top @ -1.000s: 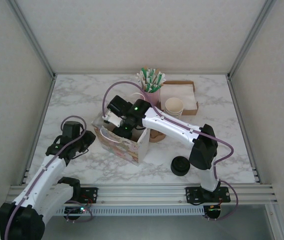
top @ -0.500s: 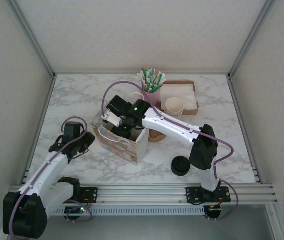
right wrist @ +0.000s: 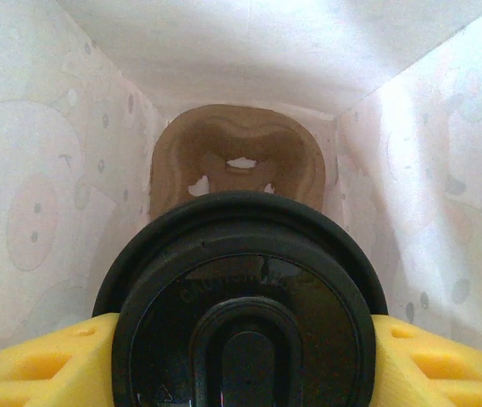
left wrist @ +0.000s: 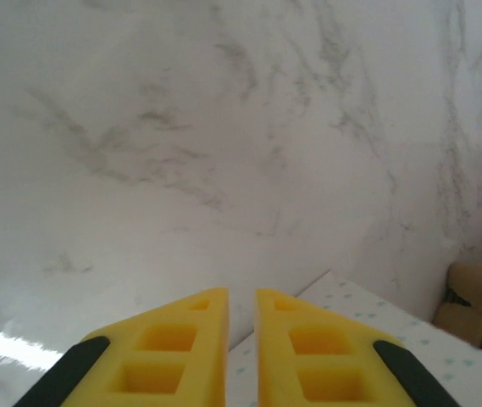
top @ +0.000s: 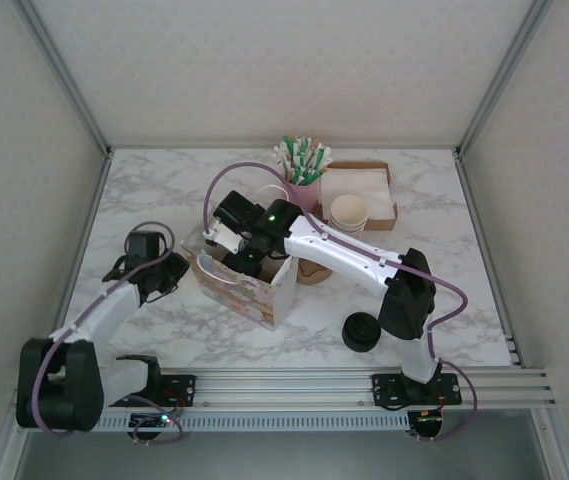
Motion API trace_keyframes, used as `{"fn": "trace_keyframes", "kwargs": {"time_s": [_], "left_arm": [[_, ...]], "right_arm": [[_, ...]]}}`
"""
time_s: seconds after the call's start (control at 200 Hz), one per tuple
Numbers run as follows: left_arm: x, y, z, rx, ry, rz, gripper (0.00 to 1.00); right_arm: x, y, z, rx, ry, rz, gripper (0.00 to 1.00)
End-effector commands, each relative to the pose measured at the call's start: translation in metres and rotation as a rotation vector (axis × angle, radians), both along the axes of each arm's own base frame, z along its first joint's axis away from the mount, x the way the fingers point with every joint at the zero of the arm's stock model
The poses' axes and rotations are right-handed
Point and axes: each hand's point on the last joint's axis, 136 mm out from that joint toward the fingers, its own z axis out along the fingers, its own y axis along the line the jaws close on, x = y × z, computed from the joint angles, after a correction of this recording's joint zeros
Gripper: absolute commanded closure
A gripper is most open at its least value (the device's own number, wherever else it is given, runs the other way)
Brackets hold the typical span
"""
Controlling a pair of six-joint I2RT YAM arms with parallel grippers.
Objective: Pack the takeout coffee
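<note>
Gripping: right pincer (right wrist: pixel 242 343) is clamping the takeout coffee (right wrist: pixel 241 314), one yellow finger (right wrist: pixel 46 360) pressing on each side of its round black lid.
Coffee's place: it is hanging inside the patterned paper bag (top: pixel 252 288), between the bag's printed walls (right wrist: pixel 37 195) and above a brown cardboard cup carrier (right wrist: pixel 234 157) that is lying at the bag's bottom.
Coffee's heading: the lid is facing up toward the bag's mouth and the wrist camera; the long axis is running straight down into the bag, so the cup body is hiding under the lid.
Right arm: it is reaching from the near right, and its pincer (top: pixel 247 258) is dipping into the bag's open top.
Left pincer (left wrist: pixel 241 298): it is standing narrow, tips nearly meeting, with nothing between them.
Left pincer's place: it is hovering (top: pixel 167 276) just left of the bag, over the marble surface (top: pixel 154 190).
Bag's place: it is standing left of the surface's middle.
Bystanders: black lids (top: pixel 361 331) are sitting near right; cream cups (top: pixel 348 213) are stacking at the far side, beside a pink cup of stirrers (top: pixel 304 170).
</note>
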Motion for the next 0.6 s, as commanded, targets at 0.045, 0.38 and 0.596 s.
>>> {"fn": "trace_keyframes", "kwargs": {"time_s": [0.045,0.38,0.596], "left_arm": [[0.028,-0.025,0.011,-0.095,-0.075,-0.111,0.86],[0.012,-0.055,-0.014,-0.115,-0.006,-0.207,0.87],[-0.006,-0.059,-0.023,-0.095,0.019,-0.219,0.87]], "right_arm": [[-0.003,0.008,-0.009,0.001,0.007,0.012,0.48],[-0.001,0.012,-0.007,0.017,-0.002,0.01,0.48],[-0.001,0.014,-0.007,0.025,-0.001,0.012,0.48]]}}
